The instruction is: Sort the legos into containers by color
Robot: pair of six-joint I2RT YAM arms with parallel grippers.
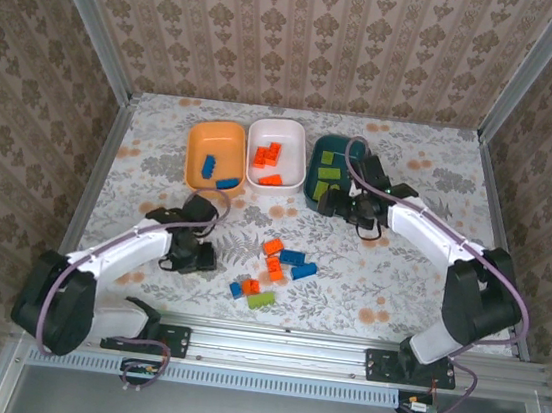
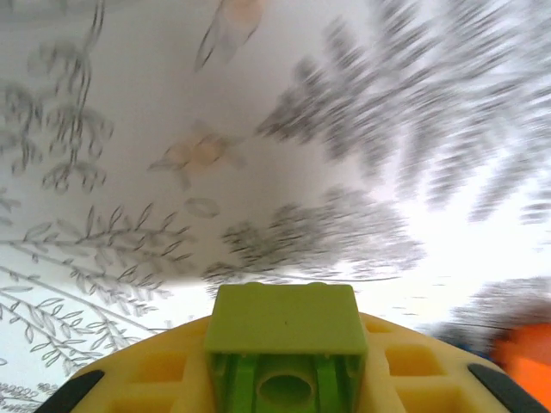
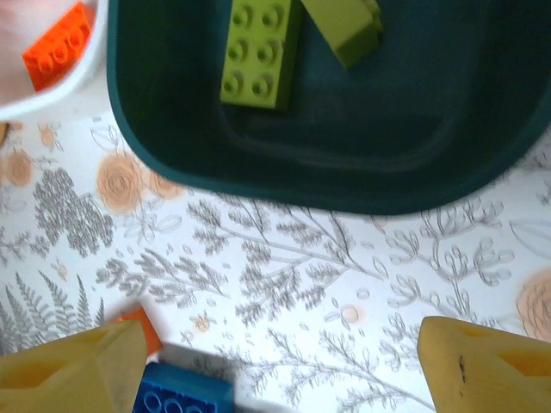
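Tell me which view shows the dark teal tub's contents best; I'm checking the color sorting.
Right wrist: the dark teal tub sits close up, and the two lime bricks inside are sharp enough to count studs, though its far end is cropped. Top external shows the whole tub small, lime bricks inside, partly covered by the right arm.

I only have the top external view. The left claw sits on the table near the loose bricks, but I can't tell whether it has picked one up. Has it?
Observer: Yes. The left wrist view shows the left claw shut on a small lime green plastic brick, its hollow underside facing the camera.
Operator: And the right claw, by the dark teal plastic tub?
Observer: Open. Only the patterned table and two loose bricks show between its yellow fingers.
Operator: What is in that tub beneath the arm?
Observer: A flat six-stud lime green brick, studs up, with a second lime green block next to it.
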